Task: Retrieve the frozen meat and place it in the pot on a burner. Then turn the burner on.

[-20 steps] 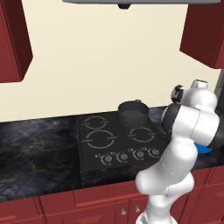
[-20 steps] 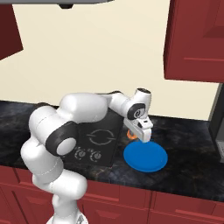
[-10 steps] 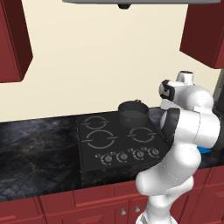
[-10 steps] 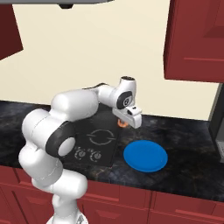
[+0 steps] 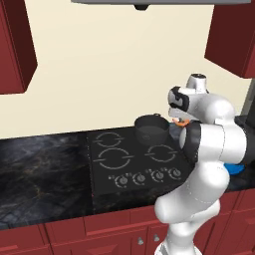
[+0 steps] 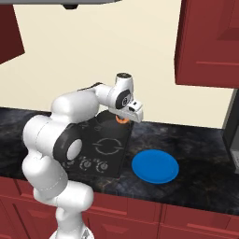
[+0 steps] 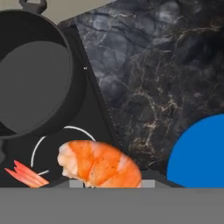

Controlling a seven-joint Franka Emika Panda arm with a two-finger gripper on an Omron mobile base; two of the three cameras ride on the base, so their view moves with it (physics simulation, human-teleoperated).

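Pot (image 7: 33, 74) sits at left on the cooktop (image 5: 134, 159), empty. Your jaws (image 6: 122, 117) are nearly closed, gripping the frozen meat (image 7: 99, 164) in air beside pot. Blue plate (image 6: 155, 166) on bench (image 6: 196, 154) at right.

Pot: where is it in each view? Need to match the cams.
Left base view: pot at the cooktop's back right, left of the gripper.
Right base view: hidden behind the arm.
Hand view: upper left, empty.
Shared landmark: blue plate, right in all three.
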